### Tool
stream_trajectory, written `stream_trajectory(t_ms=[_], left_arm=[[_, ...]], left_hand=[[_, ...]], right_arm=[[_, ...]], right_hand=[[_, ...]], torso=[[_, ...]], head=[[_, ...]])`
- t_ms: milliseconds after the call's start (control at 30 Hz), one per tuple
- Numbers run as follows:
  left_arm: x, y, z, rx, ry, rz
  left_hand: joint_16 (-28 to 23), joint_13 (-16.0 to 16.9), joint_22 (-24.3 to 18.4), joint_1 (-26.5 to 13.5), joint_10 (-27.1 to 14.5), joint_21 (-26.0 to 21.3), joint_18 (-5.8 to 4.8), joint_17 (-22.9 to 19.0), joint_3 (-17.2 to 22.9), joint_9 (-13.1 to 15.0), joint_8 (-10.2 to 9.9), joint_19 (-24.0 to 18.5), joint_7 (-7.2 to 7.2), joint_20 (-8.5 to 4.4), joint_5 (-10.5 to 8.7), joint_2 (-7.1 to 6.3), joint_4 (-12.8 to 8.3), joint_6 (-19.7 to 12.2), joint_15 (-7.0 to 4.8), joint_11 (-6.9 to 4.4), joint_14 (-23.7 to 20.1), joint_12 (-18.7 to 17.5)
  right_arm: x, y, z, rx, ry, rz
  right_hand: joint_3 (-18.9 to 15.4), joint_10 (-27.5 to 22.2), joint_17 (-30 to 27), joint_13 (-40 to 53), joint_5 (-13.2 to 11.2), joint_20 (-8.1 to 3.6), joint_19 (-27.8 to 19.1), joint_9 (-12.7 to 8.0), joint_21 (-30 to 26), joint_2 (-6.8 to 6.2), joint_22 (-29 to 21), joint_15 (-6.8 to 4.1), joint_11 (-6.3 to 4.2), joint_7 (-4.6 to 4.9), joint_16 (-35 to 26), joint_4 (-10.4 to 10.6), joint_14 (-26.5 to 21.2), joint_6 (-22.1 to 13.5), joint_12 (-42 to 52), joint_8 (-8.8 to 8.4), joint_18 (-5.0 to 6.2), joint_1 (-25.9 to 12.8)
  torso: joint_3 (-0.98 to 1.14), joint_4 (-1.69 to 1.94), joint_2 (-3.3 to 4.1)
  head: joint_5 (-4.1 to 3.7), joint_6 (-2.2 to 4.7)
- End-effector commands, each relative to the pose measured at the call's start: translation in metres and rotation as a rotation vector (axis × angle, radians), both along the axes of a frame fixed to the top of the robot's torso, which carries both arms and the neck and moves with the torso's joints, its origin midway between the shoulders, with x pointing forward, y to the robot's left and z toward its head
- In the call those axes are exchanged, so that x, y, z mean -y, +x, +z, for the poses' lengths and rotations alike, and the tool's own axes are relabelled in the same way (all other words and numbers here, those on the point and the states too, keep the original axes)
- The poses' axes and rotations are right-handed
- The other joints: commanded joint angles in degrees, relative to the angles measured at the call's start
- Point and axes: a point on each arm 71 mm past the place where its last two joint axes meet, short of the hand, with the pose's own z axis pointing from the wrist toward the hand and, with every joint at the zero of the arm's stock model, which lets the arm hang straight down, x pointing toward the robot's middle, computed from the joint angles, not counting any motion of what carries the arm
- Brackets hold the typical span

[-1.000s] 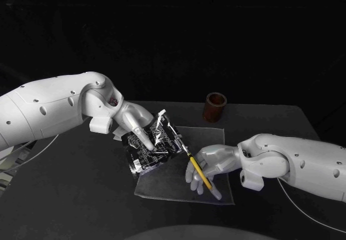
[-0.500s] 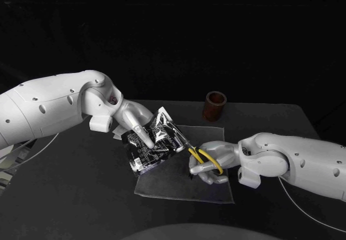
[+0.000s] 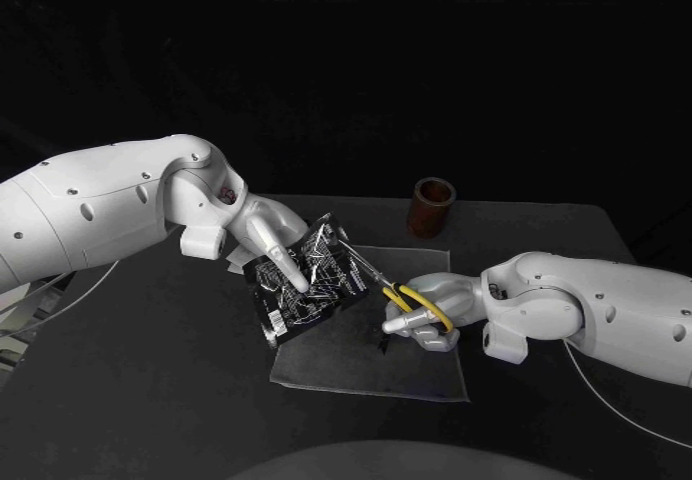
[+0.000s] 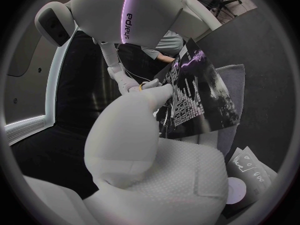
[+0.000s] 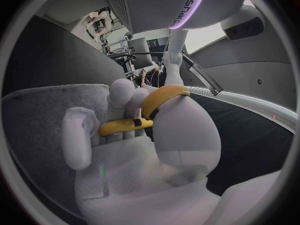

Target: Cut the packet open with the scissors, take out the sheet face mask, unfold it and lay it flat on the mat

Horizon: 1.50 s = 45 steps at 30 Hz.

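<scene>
Holding packet, left robot hand; scissors beside its edge

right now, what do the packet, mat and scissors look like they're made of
Packet: likely foil or metallised plastic film, glossy; its creases throw bright glints.
Mat: seemingly felt or woven fabric, grey and matte; no shine, fuzzy surface in the right wrist view.
Scissors: handles look like smooth yellow plastic; blades too small to judge.
</scene>
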Motion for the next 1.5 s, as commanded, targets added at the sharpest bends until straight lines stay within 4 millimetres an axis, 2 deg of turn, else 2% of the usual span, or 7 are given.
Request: stream_trajectory(t_ms=[33, 300, 400, 433, 467, 700, 1500], left_arm=[[0.000, -0.015, 0.000, -0.083, 0.004, -0.224], [-0.001, -0.015, -0.001, -0.083, 0.006, -0.221], [0.000, -0.015, -0.001, -0.083, 0.006, -0.220], [0.000, -0.015, -0.001, -0.083, 0.007, -0.220], [0.000, -0.015, -0.001, -0.083, 0.007, -0.220], [-0.001, -0.014, -0.001, -0.083, 0.007, -0.219], [-0.002, -0.015, -0.001, -0.087, 0.010, -0.221]], left_hand=[[0.1, 0.1, 0.1, 0.3, 0.2, 0.3, 0.66, 0.1, 0.0, 9.6, 0.2, -0.2, 0.10, -0.20, 0.38, 0.15, -0.3, 0.4, -0.43, -0.23, -0.1, 0.2], [0.1, 0.1, 0.1, 0.3, 0.2, 0.3, 0.66, 0.1, 0.0, 9.6, 0.2, -0.2, 0.10, -0.20, 0.38, 0.15, -0.3, 0.4, -0.43, -0.23, -0.1, 0.2], [0.1, 0.1, 0.1, 0.3, 0.2, 0.3, 0.66, 0.1, 0.0, 9.6, 0.2, -0.2, 0.10, -0.20, 0.38, 0.15, -0.3, 0.4, -0.43, -0.23, -0.1, 0.2], [0.1, 0.1, 0.1, 0.3, 0.2, 0.3, 0.66, 0.1, 0.0, 9.6, 0.2, -0.2, 0.10, -0.20, 0.38, 0.15, -0.3, 0.4, -0.43, -0.23, -0.1, 0.2], [0.1, 0.1, 0.1, 0.3, 0.2, 0.3, 0.66, 0.1, 0.0, 9.6, 0.2, -0.2, 0.10, -0.20, 0.38, 0.15, -0.3, 0.4, -0.43, -0.23, -0.1, 0.2], [0.1, 0.1, 0.1, 0.3, 0.2, 0.3, 0.66, 0.1, 0.0, 9.6, 0.2, -0.2, 0.10, -0.20, 0.38, 0.15, -0.3, 0.4, -0.43, -0.23, -0.1, 0.2], [0.1, 0.2, 0.2, 0.3, 0.2, 0.4, 0.66, 0.3, 0.0, 9.8, 0.1, -0.2, 0.09, -0.21, 0.38, 0.18, -0.3, 0.5, -0.44, -0.25, -0.1, 0.3]], right_arm=[[0.001, -0.002, 0.002, -0.023, -0.025, 0.060], [0.000, 0.002, 0.008, 0.016, -0.010, 0.027], [-0.002, 0.002, 0.010, 0.035, 0.015, 0.005], [-0.003, 0.003, 0.011, 0.042, 0.025, -0.005], [-0.004, 0.003, 0.012, 0.046, 0.034, -0.010], [-0.007, 0.003, 0.015, 0.071, 0.071, -0.045], [-0.006, 0.006, 0.008, 0.098, 0.001, -0.014]], right_hand=[[1.1, 8.3, 0.8, 11.5, -0.6, -3.04, 3.6, 2.0, 0.5, 5.45, 1.1, -1.28, -2.94, -2.75, 1.1, -0.6, 1.5, 4.0, 13.4, 1.39, 0.98, -1.8], [-0.2, 3.4, -3.6, -1.5, -4.5, -2.54, 0.3, 0.6, -1.8, 3.26, -5.6, -0.48, -1.90, -1.58, -6.2, -2.4, -1.2, -0.7, 0.0, -4.01, 2.15, -4.6], [-0.9, -10.2, -7.9, -20.3, -4.6, 1.69, -15.7, -7.5, -15.8, -2.52, -35.9, 4.96, 4.22, 5.32, -16.1, -3.8, -10.5, -7.4, -25.3, -19.00, 6.12, -5.1], [-1.4, -9.7, -8.7, -22.2, -4.7, 2.40, -16.4, -9.0, -17.7, -2.76, -38.5, 5.60, 4.78, 5.56, -17.4, -4.0, -10.2, -6.7, -27.9, -21.51, 7.07, -5.1], [-3.0, -15.4, -9.9, -24.6, -4.0, 3.69, -21.6, -11.1, -23.1, -5.43, -48.0, 7.38, 7.32, 8.13, -20.2, -4.4, -13.8, -11.3, -32.6, -25.84, 7.98, -5.7], [-10.0, -23.7, -18.1, -34.4, -4.8, 9.70, -24.5, -16.7, -35.2, -6.08, -55.4, 12.68, 12.09, 12.05, -32.3, -7.3, -26.1, -17.5, -43.7, -36.53, 8.83, -4.1], [-19.4, -29.7, -25.0, -40.6, -4.8, 12.20, -24.0, -16.5, -39.6, -4.94, -58.9, 15.36, 14.47, 13.88, -35.9, -7.6, -34.2, -23.1, -44.8, -38.65, 8.92, -3.3]], torso=[[0.03, -0.02, -0.02], [0.04, 0.02, 0.02], [0.02, 0.02, 0.03], [0.01, 0.03, 0.03], [0.00, 0.03, 0.02], [0.00, 0.02, 0.01], [0.00, 0.04, -0.02]], head=[[0.00, 0.02], [-0.13, 0.34], [-0.23, 0.58], [-0.24, 0.63], [-0.30, 0.69], [-0.34, 0.92], [0.45, 0.83]])
